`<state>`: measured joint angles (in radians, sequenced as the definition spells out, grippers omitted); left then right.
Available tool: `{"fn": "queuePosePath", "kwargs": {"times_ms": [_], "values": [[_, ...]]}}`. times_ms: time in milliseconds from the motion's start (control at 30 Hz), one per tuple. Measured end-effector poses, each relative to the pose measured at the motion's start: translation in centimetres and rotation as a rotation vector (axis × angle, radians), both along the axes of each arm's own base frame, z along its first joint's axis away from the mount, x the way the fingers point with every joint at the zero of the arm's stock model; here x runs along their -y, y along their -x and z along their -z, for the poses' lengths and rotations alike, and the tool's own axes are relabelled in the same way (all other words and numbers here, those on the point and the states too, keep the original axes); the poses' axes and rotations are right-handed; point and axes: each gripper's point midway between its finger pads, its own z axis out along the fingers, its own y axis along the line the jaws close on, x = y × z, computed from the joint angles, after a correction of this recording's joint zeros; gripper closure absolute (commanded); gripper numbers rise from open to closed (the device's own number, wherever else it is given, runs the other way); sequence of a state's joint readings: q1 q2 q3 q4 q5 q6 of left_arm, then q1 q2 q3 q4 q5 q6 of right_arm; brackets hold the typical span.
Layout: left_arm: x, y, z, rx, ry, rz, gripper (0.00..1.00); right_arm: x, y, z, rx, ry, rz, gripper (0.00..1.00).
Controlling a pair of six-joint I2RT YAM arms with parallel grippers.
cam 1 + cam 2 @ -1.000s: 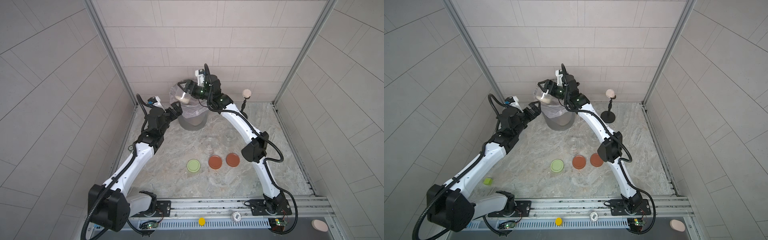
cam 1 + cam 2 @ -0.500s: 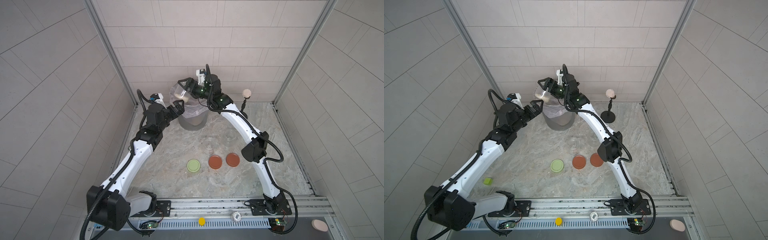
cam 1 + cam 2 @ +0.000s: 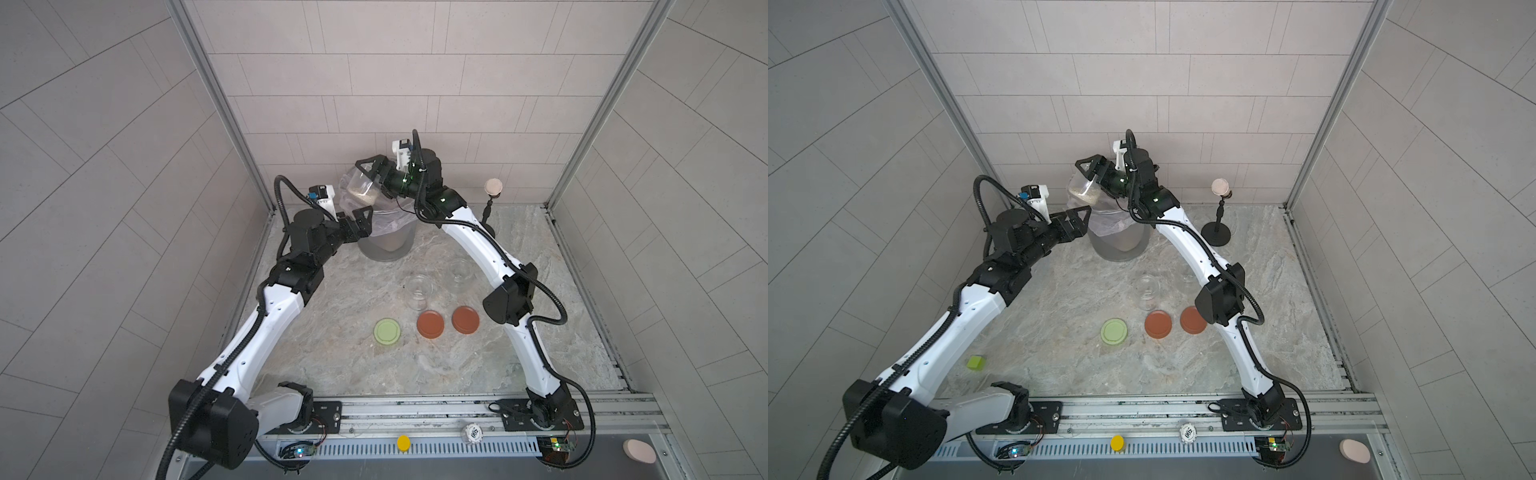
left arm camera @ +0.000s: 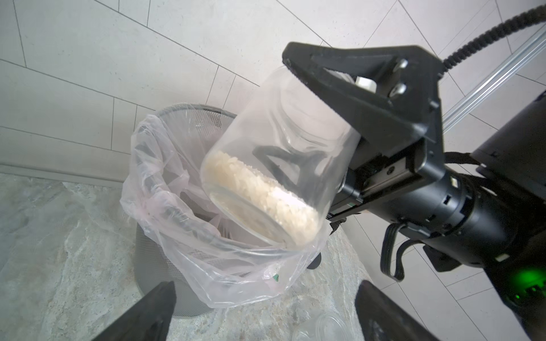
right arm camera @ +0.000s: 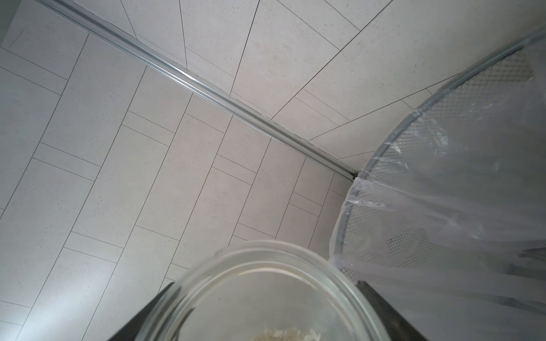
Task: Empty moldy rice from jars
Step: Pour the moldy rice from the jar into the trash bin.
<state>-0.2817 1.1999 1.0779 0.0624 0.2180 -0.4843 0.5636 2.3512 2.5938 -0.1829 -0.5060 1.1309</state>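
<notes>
Since the earlier frame, the left arm has advanced slightly toward the bin, while the right arm has kept its load above the rim with little change. Moldy rice [image 4: 260, 192]: an off-white mass of grains lying against the lower end of the held jar [image 4: 245, 133], inside the glass. Held jar: tilted, lid off, suspended above the opening of the bin [image 3: 386, 249], toward its left side. Bin: grey mesh, with a clear plastic liner [image 4: 165, 183] folded over the edge. Right gripper [image 3: 372, 179]: jaws clamped on the held jar, one finger across its upper side, the other visible through the glass in the left wrist view. Left gripper [image 3: 364, 224]: jaws spread wide, holding nothing. I place it just beside the bin's left wall, lower than the held jar; whether it touches the liner I cannot tell. On the table [image 3: 353, 365], the nearer jar [image 3: 417, 286] and the farther jar [image 3: 459, 272] stand upright, lids off, well apart from the bin. Nearer the arm bases, three lids lie flat in a row: the green lid [image 3: 387, 331], the rust-red lid [image 3: 430, 324] just beside the nearer jar, and the second rust-red lid [image 3: 465, 319].
</notes>
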Motion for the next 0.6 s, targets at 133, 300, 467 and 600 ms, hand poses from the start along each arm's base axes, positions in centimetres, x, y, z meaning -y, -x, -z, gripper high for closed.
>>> {"fn": "queuePosePath", "kwargs": {"times_ms": [133,300,467,600], "values": [[0.7,-0.8,-1.1,0.09,0.001,0.026,0.0,0.0,0.0,0.0,-0.029,-0.02,-0.004,0.69],[0.8,-1.5,-1.4,0.238,0.019,0.023,0.0,0.1,0.0,0.0,-0.072,-0.05,-0.009,0.68],[1.3,-3.2,-1.1,0.309,0.016,0.022,0.0,0.1,0.1,0.0,-0.105,-0.074,-0.02,0.68],[1.4,-4.4,-1.2,0.368,0.02,0.004,0.0,0.1,0.2,-0.2,-0.122,-0.094,-0.029,0.68]]}}
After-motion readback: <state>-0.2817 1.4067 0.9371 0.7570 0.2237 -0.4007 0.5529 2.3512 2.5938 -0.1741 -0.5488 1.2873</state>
